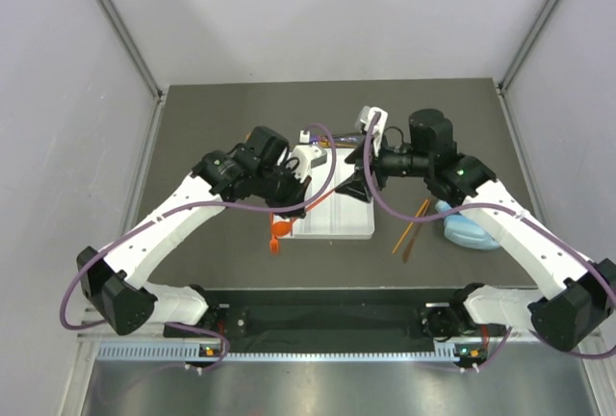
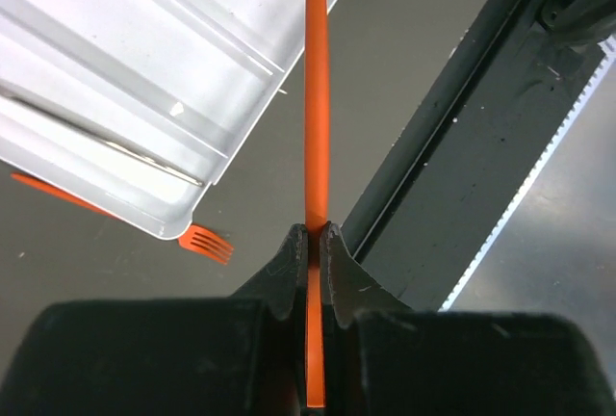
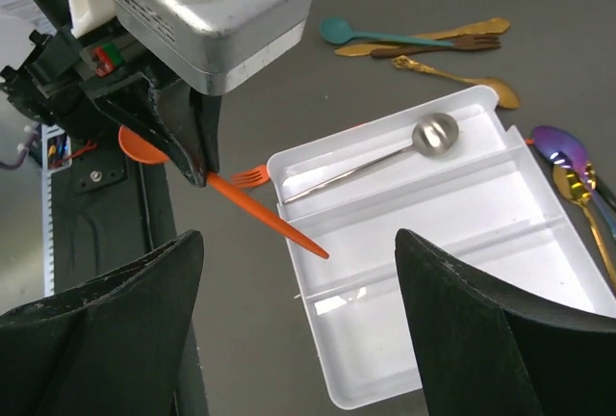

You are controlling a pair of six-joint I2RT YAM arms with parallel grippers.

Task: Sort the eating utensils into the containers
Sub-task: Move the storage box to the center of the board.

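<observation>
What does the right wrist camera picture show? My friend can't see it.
The left gripper holds an orange spoon with its handle tip over the white tray. A silver spoon lies in one compartment, an orange fork just outside the tray. The right gripper is open.

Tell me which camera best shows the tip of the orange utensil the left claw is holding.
Right wrist: the orange utensil is seen side-on, its pointed tip over the white tray near its edge. Left wrist shows the left claw clamped on it, but the tip runs out of frame. Top external shows only a sliver.
</observation>
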